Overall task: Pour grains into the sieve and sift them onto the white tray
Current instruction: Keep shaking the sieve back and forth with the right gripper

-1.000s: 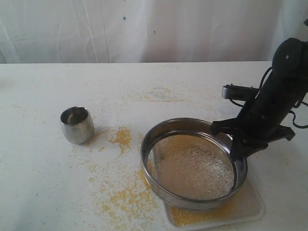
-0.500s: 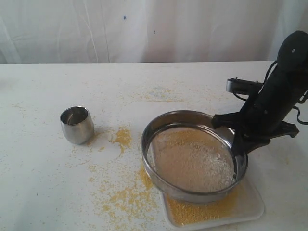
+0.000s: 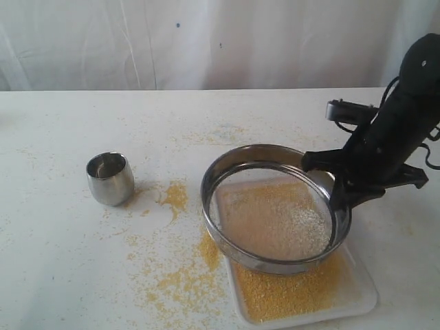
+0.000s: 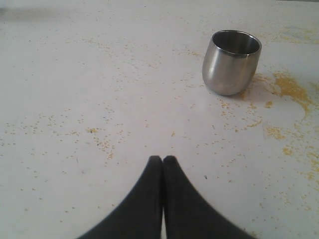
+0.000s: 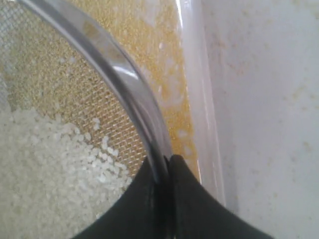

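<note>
The right gripper (image 3: 338,205) is clamping the rim of the sieve (image 3: 256,262) on its right side; in the right wrist view its two black fingers (image 5: 144,199) are pinching the steel ring between them, one inside and one outside. The sieve is hanging over the white tray (image 3: 359,289), covering the far part of it and overhanging its left edge, looking slightly tilted; I cannot tell whether it is touching the tray. The grains (image 3: 292,223) are lying in two places; the paler coarse ones are sitting on the mesh, bunched toward the gripper side; the fine yellow meal (image 3: 289,292) is covering the tray floor under and in front of the sieve. More yellow meal is lying scattered on the table (image 3: 62,261), thickest just left of the tray, plus a small patch beside the steel cup (image 3: 110,179). The steel cup is standing upright, well apart from the sieve. The left gripper (image 4: 162,160) is hovering over the table with fingers pressed together, holding nothing; the cup is sitting ahead of it, not touching.
</note>
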### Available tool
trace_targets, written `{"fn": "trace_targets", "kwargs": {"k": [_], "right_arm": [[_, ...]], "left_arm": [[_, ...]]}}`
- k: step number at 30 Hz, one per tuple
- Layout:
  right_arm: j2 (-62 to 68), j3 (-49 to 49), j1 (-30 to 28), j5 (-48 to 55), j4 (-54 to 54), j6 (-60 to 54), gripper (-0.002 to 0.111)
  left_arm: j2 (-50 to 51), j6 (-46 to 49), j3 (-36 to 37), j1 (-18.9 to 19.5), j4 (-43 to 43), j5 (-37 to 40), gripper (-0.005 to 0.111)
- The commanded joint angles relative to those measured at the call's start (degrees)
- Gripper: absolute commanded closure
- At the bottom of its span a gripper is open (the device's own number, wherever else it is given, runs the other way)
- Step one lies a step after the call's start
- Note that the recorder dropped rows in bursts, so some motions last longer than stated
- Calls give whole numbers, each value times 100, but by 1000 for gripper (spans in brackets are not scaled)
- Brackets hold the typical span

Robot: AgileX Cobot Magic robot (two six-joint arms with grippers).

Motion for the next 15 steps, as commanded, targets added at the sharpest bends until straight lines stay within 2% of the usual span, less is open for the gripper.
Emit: {"fn": "trace_targets", "kwargs": {"k": [1,3,4,6,8,9,10,11,15], "right_arm": [[-113,-43,-17,-443,151,22,108],[-125,-43,-17,557,114,22,108],[-125,-20,-17,688,114,22,108],[-101,-18,-17,225,83,22,108],[-64,-18,-17,-955,68,22,108],[-94,-43,-17,-639,95,36,108],[-133,-43,-17,263,48,20,108],[-133,-30,-17,512,-17,20,108],[-53,-18,-17,-311,-298,50,108]], "left_arm": [[-20,2,30,-34,-58,14,107],[-20,2,30,-34,-58,14,107],[-20,2,30,-34,-58,14,107],[-20,2,30,-34,-58,14,107],[-20,2,30,-34,-58,14,107],[-20,2,30,-34,-58,14,107],[-20,2,30,-34,-58,14,107],[-20,2,30,-34,-58,14,107],[-20,2,30,-34,-58,14,107]]}}
